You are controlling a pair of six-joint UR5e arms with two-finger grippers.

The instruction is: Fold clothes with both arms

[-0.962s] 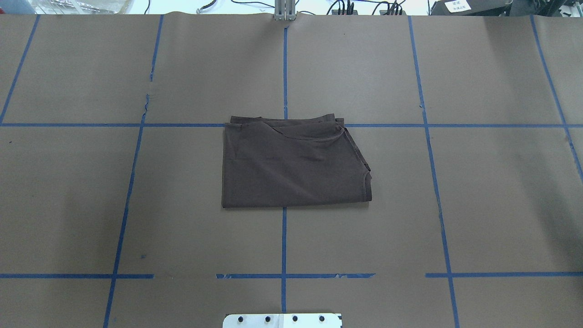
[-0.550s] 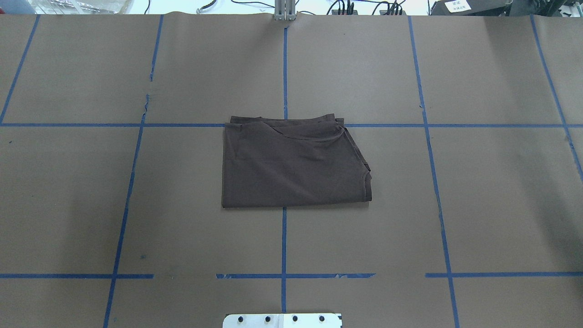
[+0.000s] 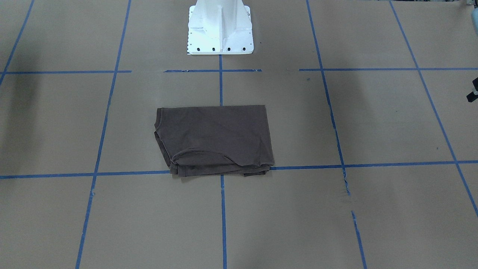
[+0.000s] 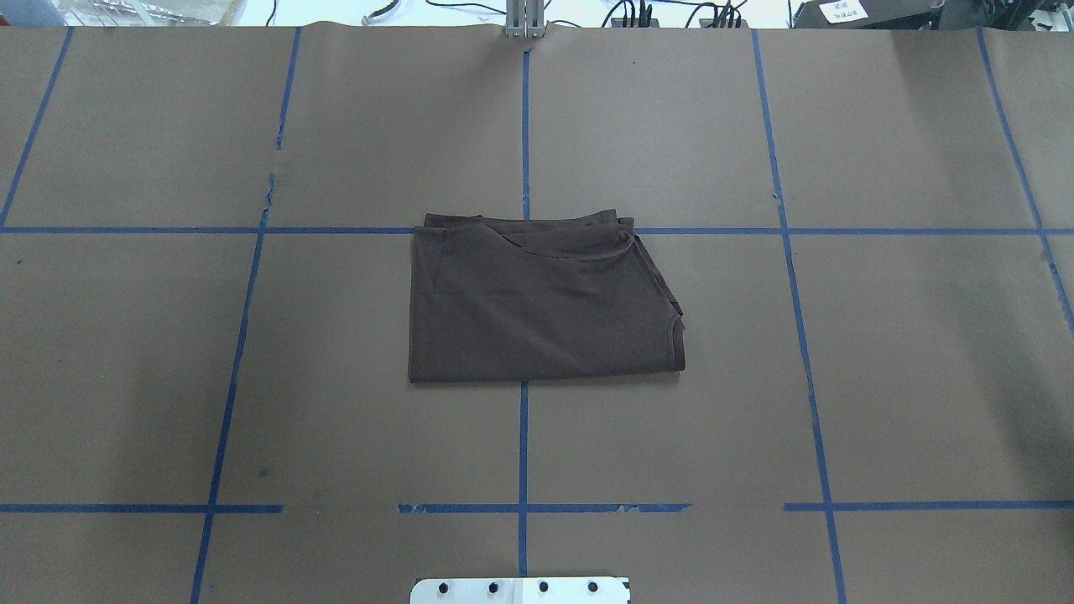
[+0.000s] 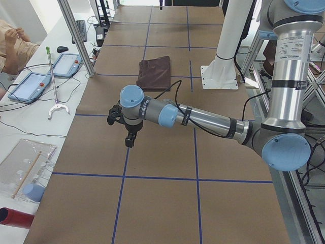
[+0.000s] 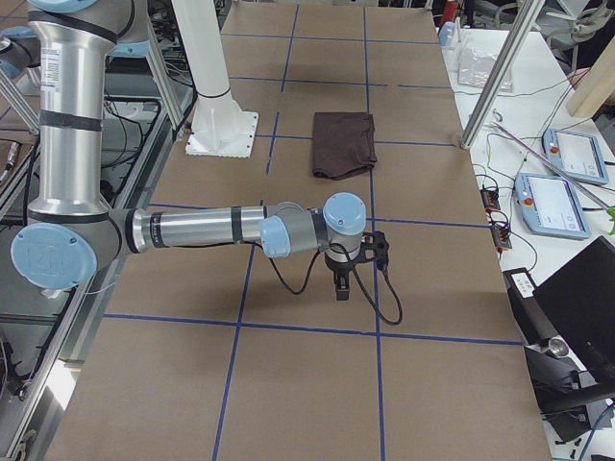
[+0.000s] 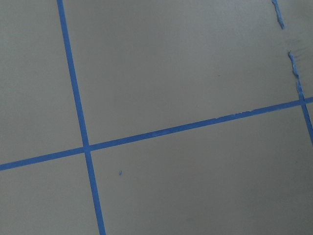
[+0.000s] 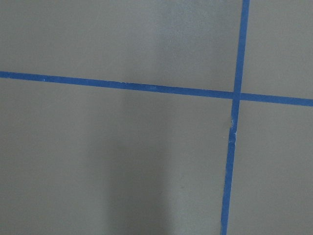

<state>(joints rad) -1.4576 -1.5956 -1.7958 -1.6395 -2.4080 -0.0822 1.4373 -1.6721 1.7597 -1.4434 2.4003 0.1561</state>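
Note:
The clothes are one dark brown T-shirt, folded into a flat rectangle at the middle of the table, with its collar edge on the far side in the overhead view. The T-shirt lies alone, and no arm is over it. In the exterior left view my left gripper hangs over bare paper well short of the T-shirt. In the exterior right view my right gripper hangs likewise, far from the T-shirt. Both grippers are open. Both wrist views show only paper and blue tape.
Brown paper with a blue tape grid covers the table. The white pedestal base stands behind the shirt. Metal posts rise at the table's far long edge. Tablets and a person's hand are on the side bench.

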